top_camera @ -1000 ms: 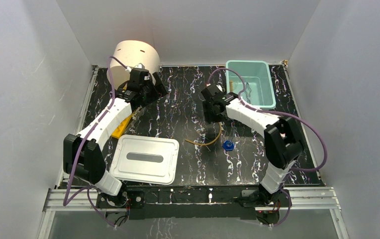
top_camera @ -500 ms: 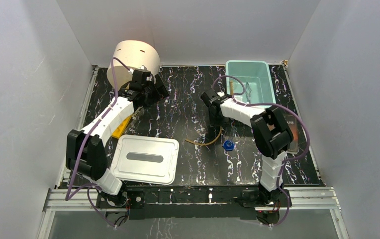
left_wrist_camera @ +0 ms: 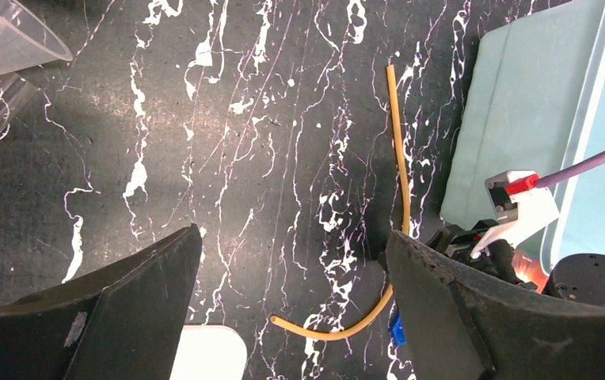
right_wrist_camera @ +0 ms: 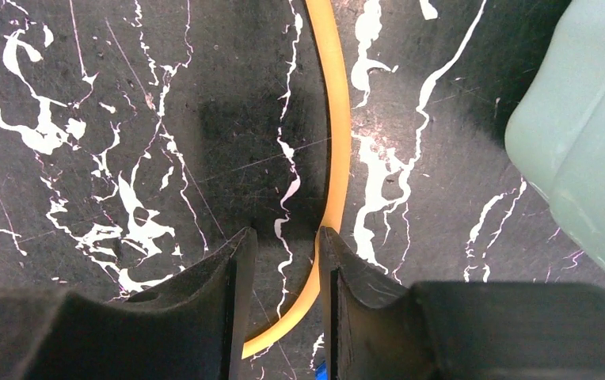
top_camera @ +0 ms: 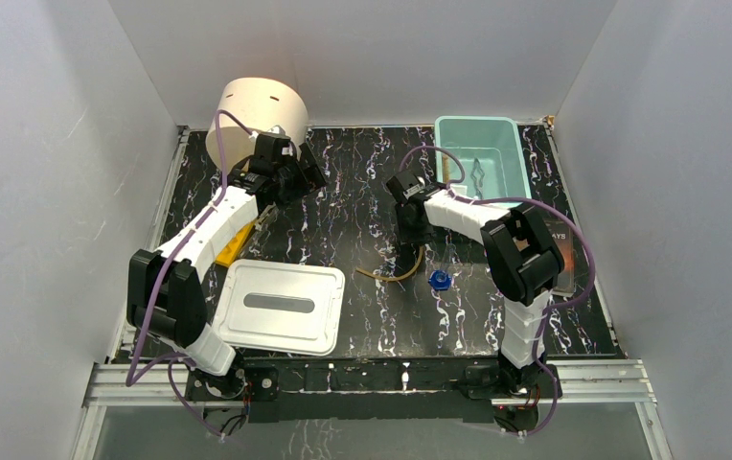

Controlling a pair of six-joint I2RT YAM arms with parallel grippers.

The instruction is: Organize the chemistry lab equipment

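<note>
I'm straddling the tube [right_wrist_camera: 336, 119] with my right gripper [right_wrist_camera: 285, 241], jaws part-open and pinching nothing yet. The tube is lying on the table [right_wrist_camera: 85, 206] near the bin [right_wrist_camera: 592, 119]. I'm judging it best to centre it between the pads, squeeze gently, then lift straight.

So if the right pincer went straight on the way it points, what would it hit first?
Probably the tube, lying just under the right pincer and passing between its fingertips, with the table right beneath. How much height is left is unclear.
</note>
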